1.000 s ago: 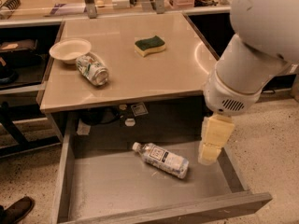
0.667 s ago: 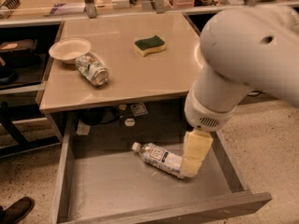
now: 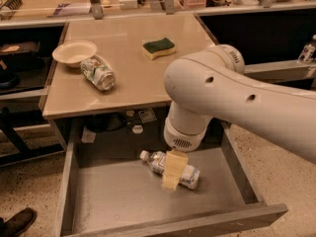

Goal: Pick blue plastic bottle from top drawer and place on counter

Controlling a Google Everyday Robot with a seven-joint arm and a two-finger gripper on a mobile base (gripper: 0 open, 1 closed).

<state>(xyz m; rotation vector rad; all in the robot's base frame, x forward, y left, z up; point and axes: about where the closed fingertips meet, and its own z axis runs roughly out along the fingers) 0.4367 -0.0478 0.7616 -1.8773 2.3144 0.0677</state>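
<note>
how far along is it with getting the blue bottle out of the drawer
Done: the top drawer stands open, the blue plastic bottle lying on its side inside. In hand: the gripper is down over the bottle's middle; it is open, not yet holding it. Left: lifting it out and setting it on the counter, beside the bowl, can and sponge.

The bottle (image 3: 190,176) lies on its side in the drawer (image 3: 113,191), white cap pointing back-left, its clear body wrapped in a pale patterned label. The drawer is pulled wide open: grey, shallow, flat-bottomed. Above it sits the counter (image 3: 133,78), beige and glossy. The gripper (image 3: 173,171) is right over the bottle's middle, covering part of it.
</note>
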